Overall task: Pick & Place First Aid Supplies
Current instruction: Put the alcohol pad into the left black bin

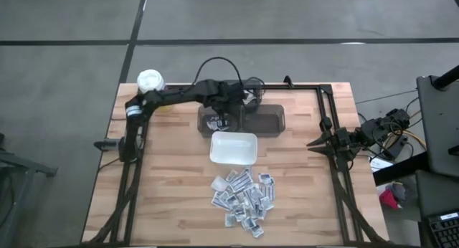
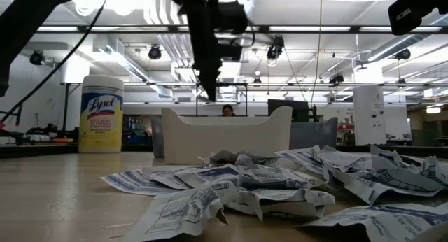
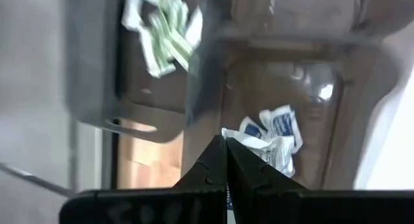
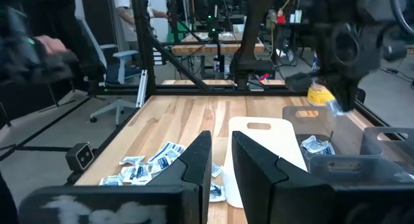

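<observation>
- Crinkled flat packets (image 2: 280,182) lie nearest the low camera: white-grey foil-like rectangles with bluish print, heaped and overlapping, edges curled.
- From above, the pile sits at 6 o'clock of the white dish (image 1: 233,148), near it, on the tabletop.
- White dish: rectangular, matte, rounded corners, cut-out handles in the end walls.
- Clear smoky plastic bin (image 1: 269,119) lies at 12 o'clock of the dish, just beside it; a few packets (image 3: 275,123) lie on its floor.
- Left gripper (image 1: 228,108) hangs over the bin's left part, fingers (image 3: 217,169) pressed together; a packet corner shows right at the tips, cannot tell whether it is pinched.
- Right gripper (image 4: 222,162) is parked at the table's right edge, 3 o'clock of the dish, fingers a narrow gap apart, nothing between them.
- Yellow canister (image 2: 102,115), white lid, stands at the far left corner.
- Table (image 1: 172,169): light wood planks, black frame rails.
- Room: grey floor, open ceiling with ducts and lights, more benches beyond.
</observation>
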Controlling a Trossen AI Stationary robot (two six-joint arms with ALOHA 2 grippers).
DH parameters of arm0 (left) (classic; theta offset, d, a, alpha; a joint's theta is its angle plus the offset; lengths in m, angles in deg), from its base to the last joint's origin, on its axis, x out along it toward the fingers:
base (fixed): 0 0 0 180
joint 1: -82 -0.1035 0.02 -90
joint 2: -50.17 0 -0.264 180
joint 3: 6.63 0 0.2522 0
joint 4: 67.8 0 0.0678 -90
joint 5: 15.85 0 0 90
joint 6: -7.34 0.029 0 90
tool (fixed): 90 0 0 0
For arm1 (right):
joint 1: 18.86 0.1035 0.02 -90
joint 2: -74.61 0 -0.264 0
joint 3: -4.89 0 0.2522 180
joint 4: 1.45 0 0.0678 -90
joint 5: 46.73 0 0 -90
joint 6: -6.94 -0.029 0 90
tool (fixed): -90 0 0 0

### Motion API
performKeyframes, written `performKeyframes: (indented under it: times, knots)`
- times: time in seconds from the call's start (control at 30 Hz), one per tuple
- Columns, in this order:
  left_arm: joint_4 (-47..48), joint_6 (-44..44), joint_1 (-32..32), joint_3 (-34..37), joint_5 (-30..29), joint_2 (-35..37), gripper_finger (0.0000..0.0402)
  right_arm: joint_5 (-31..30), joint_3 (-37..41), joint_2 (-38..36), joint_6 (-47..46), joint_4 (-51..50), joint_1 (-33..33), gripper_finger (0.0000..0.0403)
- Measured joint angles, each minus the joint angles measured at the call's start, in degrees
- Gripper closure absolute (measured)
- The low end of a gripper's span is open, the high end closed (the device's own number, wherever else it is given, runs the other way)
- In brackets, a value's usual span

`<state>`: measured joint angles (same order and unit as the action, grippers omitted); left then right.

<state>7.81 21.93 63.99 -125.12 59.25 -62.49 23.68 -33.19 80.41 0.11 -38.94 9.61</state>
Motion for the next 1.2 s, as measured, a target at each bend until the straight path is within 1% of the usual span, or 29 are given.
performKeyframes:
  times: [0.1, 0.2, 0.4, 0.57, 0.7, 1.2]
  knots:
    - [-3.2, 2.5, -2.4, 4.4, 5.2, 0.0, 0.0401, 0.0, 0.0, 0.0, 0.0, 0.0, 0.0, 0.0344]
    - [-6.3, 4.0, -4.1, 8.8, 8.3, 0.0, 0.0401, 0.0, 0.0, 0.0, 0.0, 0.0, 0.0, 0.0344]
    - [-8.7, 6.2, -5.0, 15.6, 10.4, 0.0, 0.0401, 0.0, 0.0, 0.0, 0.0, 0.0, 0.0, 0.0344]
    - [-11.0, 6.7, -5.0, 19.3, 12.5, 0.0, 0.0401, 0.0, 0.0, 0.0, 0.0, 0.0, 0.0, 0.0344]
    - [-12.1, 6.7, -5.0, 20.4, 12.5, 0.0, 0.0401, 0.0, 0.0, 0.0, 0.0, 0.0, 0.0, 0.0344]
    - [-12.6, 6.3, -5.0, 20.5, 12.5, 0.1, 0.0399, 0.0, 0.0, 0.0, -0.1, 0.0, 0.0, 0.0344]
